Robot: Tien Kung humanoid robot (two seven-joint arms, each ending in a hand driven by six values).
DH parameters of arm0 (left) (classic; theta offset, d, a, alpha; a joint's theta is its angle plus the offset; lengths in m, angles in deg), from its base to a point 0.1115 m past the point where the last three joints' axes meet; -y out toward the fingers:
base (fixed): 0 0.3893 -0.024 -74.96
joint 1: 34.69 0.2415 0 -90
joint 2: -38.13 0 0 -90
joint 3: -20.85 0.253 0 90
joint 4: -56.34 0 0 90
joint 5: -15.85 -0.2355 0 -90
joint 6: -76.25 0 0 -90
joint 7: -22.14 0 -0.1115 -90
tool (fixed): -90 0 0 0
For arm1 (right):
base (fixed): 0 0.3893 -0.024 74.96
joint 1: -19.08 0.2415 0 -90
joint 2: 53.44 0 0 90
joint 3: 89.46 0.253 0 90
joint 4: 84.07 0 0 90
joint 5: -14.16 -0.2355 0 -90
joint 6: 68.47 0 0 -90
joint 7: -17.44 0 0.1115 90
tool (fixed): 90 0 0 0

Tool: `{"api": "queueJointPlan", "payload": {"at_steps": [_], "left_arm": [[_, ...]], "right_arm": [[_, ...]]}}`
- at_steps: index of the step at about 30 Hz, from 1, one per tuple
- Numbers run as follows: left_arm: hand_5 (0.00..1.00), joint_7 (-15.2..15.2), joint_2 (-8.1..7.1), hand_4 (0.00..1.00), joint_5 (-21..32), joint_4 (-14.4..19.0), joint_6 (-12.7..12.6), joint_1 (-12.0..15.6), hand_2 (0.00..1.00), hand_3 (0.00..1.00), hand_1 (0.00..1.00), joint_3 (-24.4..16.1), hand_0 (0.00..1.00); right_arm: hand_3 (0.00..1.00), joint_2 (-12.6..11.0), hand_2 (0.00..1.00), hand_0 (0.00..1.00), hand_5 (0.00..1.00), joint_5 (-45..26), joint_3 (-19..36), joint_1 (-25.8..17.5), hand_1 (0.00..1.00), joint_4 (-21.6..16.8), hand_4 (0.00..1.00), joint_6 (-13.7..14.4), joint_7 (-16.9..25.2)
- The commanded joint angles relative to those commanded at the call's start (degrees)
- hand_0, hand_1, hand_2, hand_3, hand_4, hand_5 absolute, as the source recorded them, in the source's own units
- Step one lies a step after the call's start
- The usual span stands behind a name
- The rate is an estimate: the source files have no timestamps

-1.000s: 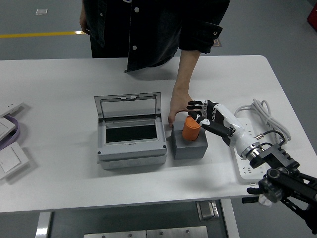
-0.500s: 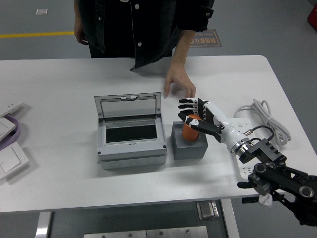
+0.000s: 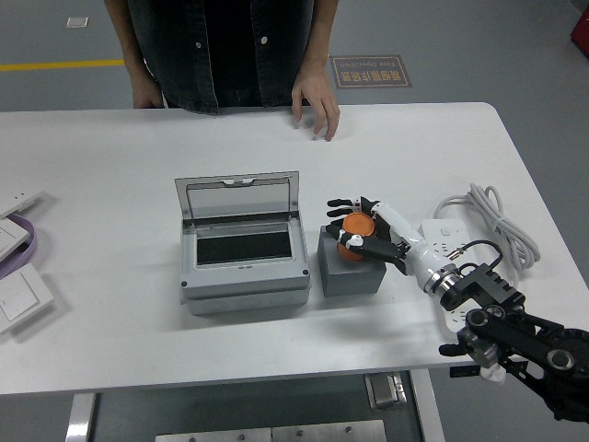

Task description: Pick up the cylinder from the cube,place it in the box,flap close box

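Note:
An orange cylinder (image 3: 354, 230) stands on a dark grey cube (image 3: 351, 270) right of the box. My right hand (image 3: 357, 225) comes in from the lower right, its black fingers (image 3: 344, 204) curled around the cylinder's top and sides. The grey box (image 3: 244, 245) sits mid-table with its lid (image 3: 238, 196) standing open at the back and a dark, empty inside. A person stands at the far side, one hand (image 3: 316, 103) resting at the table's far edge. My left arm is out of sight.
A white power strip (image 3: 454, 276) with a coiled cable (image 3: 497, 221) lies right of the cube, under my right forearm. White switch plates (image 3: 18, 295) and a purple strap (image 3: 28, 244) lie at the left edge.
The person's hand left the cube and drew back to the far edge. My right hand moved down around the cylinder.

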Motion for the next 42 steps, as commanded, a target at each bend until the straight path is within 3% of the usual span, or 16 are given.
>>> {"api": "queueJointPlan", "payload": {"at_steps": [2,3,8,9,26,27,32,33,38,39,42], "left_arm": [[0.197,0.0,0.02,0.717,-0.1,0.0,0.0,-0.1,0.561,0.619,0.510,-0.1,0.600],[0.197,0.0,0.04,0.716,-0.2,0.0,0.0,-0.1,0.561,0.619,0.511,-0.2,0.600],[0.197,0.0,0.08,0.716,-0.1,0.0,0.0,-0.1,0.561,0.619,0.511,-0.1,0.600],[0.198,0.0,0.07,0.716,-0.1,0.0,0.0,-0.1,0.561,0.619,0.511,0.0,0.600],[0.198,0.0,0.06,0.717,0.1,0.0,0.0,-0.2,0.561,0.619,0.511,0.4,0.600],[0.198,0.0,0.06,0.716,0.1,0.0,0.0,-0.2,0.561,0.619,0.511,0.4,0.600],[0.198,0.0,0.12,0.716,-0.4,0.1,0.0,-0.2,0.561,0.619,0.511,-0.1,0.600],[0.197,0.0,0.13,0.716,-0.6,0.1,0.0,-0.2,0.561,0.619,0.510,-0.2,0.600],[0.197,-0.1,0.15,0.716,-1.0,0.2,0.0,-0.2,0.561,0.619,0.510,-0.7,0.600],[0.197,-0.1,0.15,0.716,-1.0,0.2,0.0,-0.2,0.561,0.619,0.511,-0.7,0.600],[0.197,-0.1,0.16,0.716,-0.9,0.1,0.0,-0.2,0.561,0.619,0.511,-0.7,0.600]], "right_arm": [[0.777,0.0,0.741,0.800,0.300,-0.1,-0.4,0.1,0.730,0.2,0.806,0.0,-0.1],[0.779,0.0,0.741,0.803,0.178,-0.1,-0.5,0.2,0.731,0.2,0.768,-0.1,-0.1],[0.779,0.0,0.741,0.803,0.178,0.0,-0.7,0.2,0.731,0.2,0.768,-0.1,-0.2],[0.765,-0.1,0.736,0.795,0.068,0.0,-0.7,0.2,0.728,0.2,0.686,-0.1,-0.3],[0.740,-0.5,0.730,0.775,0.006,-2.2,-0.9,0.2,0.722,0.3,0.611,0.2,0.7],[0.687,-0.5,0.694,0.754,0.002,-2.3,-0.9,0.2,0.709,0.3,0.349,0.1,0.8],[0.687,-0.5,0.694,0.754,0.002,-2.8,-0.7,0.1,0.709,0.3,0.349,0.3,0.8],[0.593,-0.5,0.650,0.764,0.002,-2.9,-0.7,0.1,0.684,0.2,0.058,0.4,0.9],[0.593,-0.3,0.650,0.764,0.002,-3.3,-0.2,0.1,0.684,0.0,0.058,1.6,1.6],[0.444,-0.3,0.580,0.724,0.002,-3.4,-0.1,0.1,0.613,0.0,0.030,1.8,1.8],[0.444,-0.1,0.580,0.724,0.002,-3.6,0.7,0.1,0.613,-0.3,0.030,2.5,2.3]]}}
